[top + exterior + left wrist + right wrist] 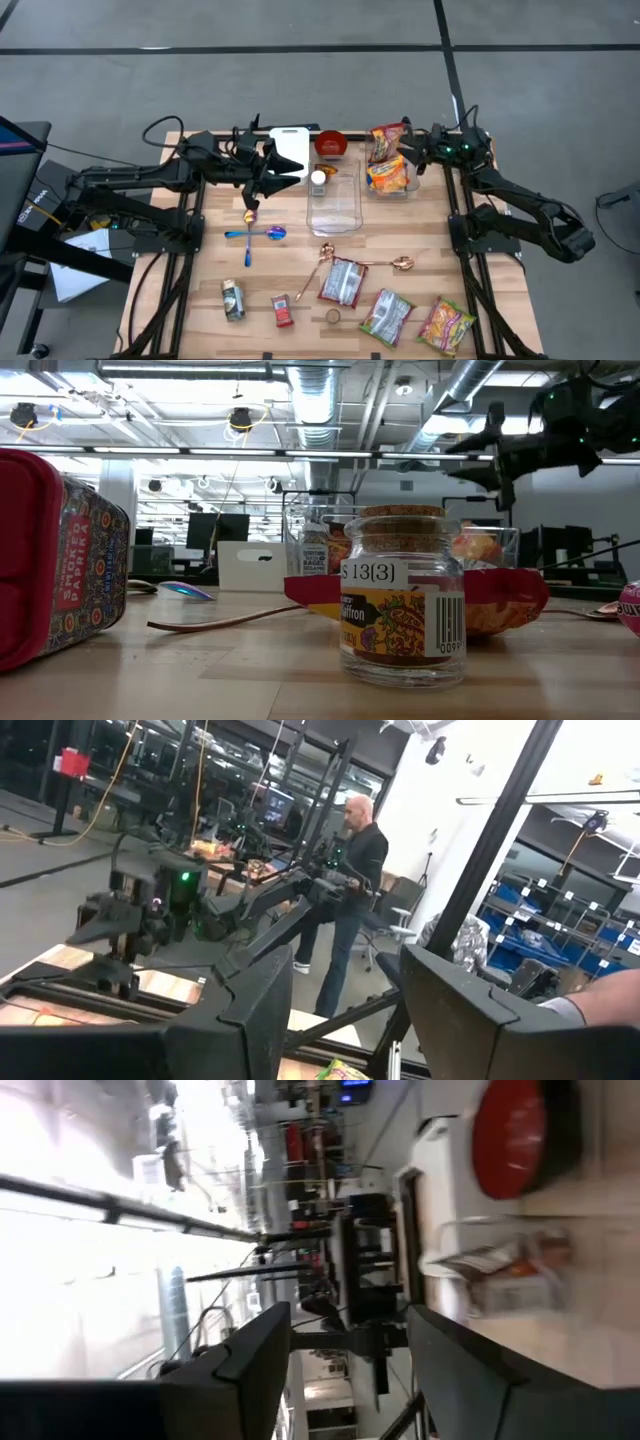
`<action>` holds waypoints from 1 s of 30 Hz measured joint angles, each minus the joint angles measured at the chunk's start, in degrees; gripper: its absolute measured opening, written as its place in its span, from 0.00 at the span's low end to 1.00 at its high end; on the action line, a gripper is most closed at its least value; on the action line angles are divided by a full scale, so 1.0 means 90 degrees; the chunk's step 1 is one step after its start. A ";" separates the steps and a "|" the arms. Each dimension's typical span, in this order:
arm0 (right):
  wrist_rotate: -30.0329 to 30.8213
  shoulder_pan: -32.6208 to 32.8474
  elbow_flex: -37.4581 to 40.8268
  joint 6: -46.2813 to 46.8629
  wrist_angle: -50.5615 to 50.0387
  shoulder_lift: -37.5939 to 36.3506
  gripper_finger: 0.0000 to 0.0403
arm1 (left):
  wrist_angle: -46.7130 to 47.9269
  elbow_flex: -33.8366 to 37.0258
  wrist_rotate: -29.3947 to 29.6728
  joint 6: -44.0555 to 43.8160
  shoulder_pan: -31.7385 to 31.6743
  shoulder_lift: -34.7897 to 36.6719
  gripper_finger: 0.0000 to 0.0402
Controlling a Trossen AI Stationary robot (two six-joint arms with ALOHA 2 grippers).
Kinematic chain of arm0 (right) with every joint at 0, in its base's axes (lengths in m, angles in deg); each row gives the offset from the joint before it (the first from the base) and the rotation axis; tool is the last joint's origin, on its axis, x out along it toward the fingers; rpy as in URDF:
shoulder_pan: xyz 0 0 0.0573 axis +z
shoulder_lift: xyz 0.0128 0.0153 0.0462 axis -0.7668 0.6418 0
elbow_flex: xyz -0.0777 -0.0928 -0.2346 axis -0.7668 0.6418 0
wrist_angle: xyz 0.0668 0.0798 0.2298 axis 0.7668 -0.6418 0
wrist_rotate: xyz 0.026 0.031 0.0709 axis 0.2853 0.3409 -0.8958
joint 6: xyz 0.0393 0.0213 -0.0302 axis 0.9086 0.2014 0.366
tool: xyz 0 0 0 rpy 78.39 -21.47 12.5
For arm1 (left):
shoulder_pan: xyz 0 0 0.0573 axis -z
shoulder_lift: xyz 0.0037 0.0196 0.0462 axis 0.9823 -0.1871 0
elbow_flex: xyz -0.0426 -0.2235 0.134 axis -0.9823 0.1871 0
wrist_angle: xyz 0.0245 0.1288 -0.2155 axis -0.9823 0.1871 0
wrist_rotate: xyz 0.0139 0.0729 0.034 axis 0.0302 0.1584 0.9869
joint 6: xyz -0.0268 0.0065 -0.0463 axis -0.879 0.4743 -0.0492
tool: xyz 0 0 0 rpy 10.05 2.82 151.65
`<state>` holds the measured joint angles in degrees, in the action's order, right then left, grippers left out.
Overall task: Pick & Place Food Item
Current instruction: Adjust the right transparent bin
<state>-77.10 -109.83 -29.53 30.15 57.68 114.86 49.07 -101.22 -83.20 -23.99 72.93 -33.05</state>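
Note:
Two orange and red snack packets [387,160] lie in a clear tub [390,186] at the table's far right; one stands on end against the tub's far wall. My right gripper [410,152] hovers level just right of them, open, with nothing between its fingers [345,1350]. My left gripper [285,170] hangs above the far middle of the table, beside a second clear tub [335,200]. It is also open and empty [340,1010]. More snack packets [343,282] [386,315] [447,325] lie flat near the front edge.
A red bowl [330,145] and a white cutting board [290,138] sit at the far edge. Spoons [255,235] [385,263] lie mid-table. A can [233,298] and a red tin [283,310] lie on their sides and a cork-topped jar [400,595] stands near the front. A person [350,890] stands beyond the table.

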 joint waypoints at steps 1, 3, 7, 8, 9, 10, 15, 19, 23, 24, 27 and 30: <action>-0.0011 -0.0015 -0.0041 -0.0044 -0.0040 -0.0019 0.47 | -0.0003 0.0000 0.0000 -0.0001 0.0000 0.0001 0.45; -0.0102 -0.0112 -0.0099 -0.0304 -0.0300 -0.0071 0.44 | -0.0007 0.0000 0.0000 -0.0009 0.0000 0.0006 0.45; -0.0249 -0.0434 -0.0150 -0.1202 -0.1484 -0.0248 0.35 | -0.0012 0.0000 0.0000 -0.0015 0.0000 0.0019 0.45; -0.0238 -0.0522 -0.0169 -0.1457 -0.1836 -0.0323 0.32 | -0.0014 0.0000 0.0000 -0.0015 0.0000 0.0019 0.45; -0.0179 -0.0618 -0.0196 -0.1718 -0.2143 -0.0420 0.28 | -0.0012 0.0000 0.0000 -0.0024 0.0000 0.0019 0.45; -0.0093 -0.0715 -0.0224 -0.1945 -0.2416 -0.0531 0.24 | -0.0012 0.0000 0.0000 -0.0048 0.0000 0.0019 0.45; 0.0322 -0.1242 -0.0357 -0.3012 -0.3870 -0.1085 0.02 | -0.0012 0.0000 0.0000 -0.0068 0.0000 0.0019 0.45; 0.0713 -0.1711 -0.0536 -0.4173 -0.5604 -0.1223 0.01 | -0.0012 0.0000 0.0000 -0.0068 0.0000 0.0019 0.45; 0.1215 -0.2023 -0.0605 -0.5090 -0.6401 -0.1055 0.00 | -0.0012 0.0000 0.0000 -0.0068 0.0000 0.0019 0.45; 0.1378 -0.2063 -0.0605 -0.5195 -0.6437 -0.1002 0.00 | -0.0014 0.0000 0.0000 -0.0068 0.0000 0.0019 0.45; 0.1822 -0.2136 -0.0605 -0.5451 -0.6420 -0.0787 0.00 | -0.0012 0.0000 0.0000 -0.0068 0.0000 0.0019 0.45; 0.2222 -0.2143 -0.0600 -0.5602 -0.6441 -0.0778 0.00 | -0.0016 0.0000 0.0000 -0.0096 0.0000 0.0019 0.45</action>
<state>-57.09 -129.12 -34.93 -20.26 -0.29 107.86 48.92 -101.22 -83.20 -24.86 72.93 -32.88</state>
